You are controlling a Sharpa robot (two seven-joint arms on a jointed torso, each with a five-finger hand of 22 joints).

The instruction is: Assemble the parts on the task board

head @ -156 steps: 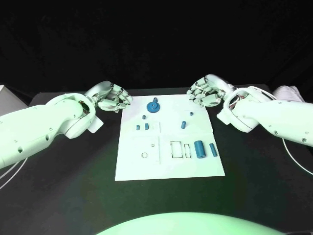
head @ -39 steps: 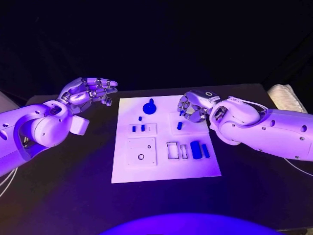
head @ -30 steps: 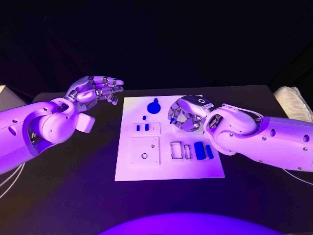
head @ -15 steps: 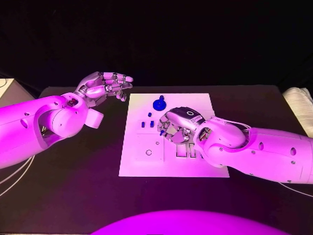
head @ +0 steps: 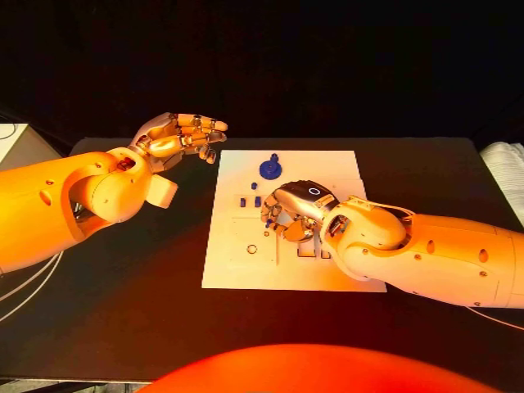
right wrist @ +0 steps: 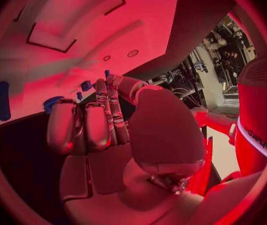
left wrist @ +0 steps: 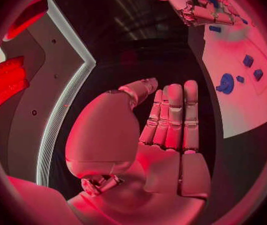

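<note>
I see one task board [head: 232, 270], a white plate lying in the middle of the black tabletop [head: 120, 311], at the centre of the head view. On it I count one round blue part [head: 269, 169] near the board's upper edge, one tiny blue part [head: 255, 186] just below it, and two small blue parts [head: 246, 201] side by side below that; more blue pieces lie beneath my right arm and I cannot count them.

My right hand [head: 291, 214] sits over the middle of the board, palm down, fingers [head: 270, 219] curled toward the surface. In the right wrist view the fingers [right wrist: 86, 125] bend inward with a small blue part held between their tips, yet I cannot tell from either view whether they touch the board.

My left hand [head: 182, 137] hovers in the upper left of the frame, off the board's upper left corner and above the tabletop. In the left wrist view its fingers [left wrist: 173, 117] stand straight and close together, thumb alongside, holding nothing and touching nothing.
</note>
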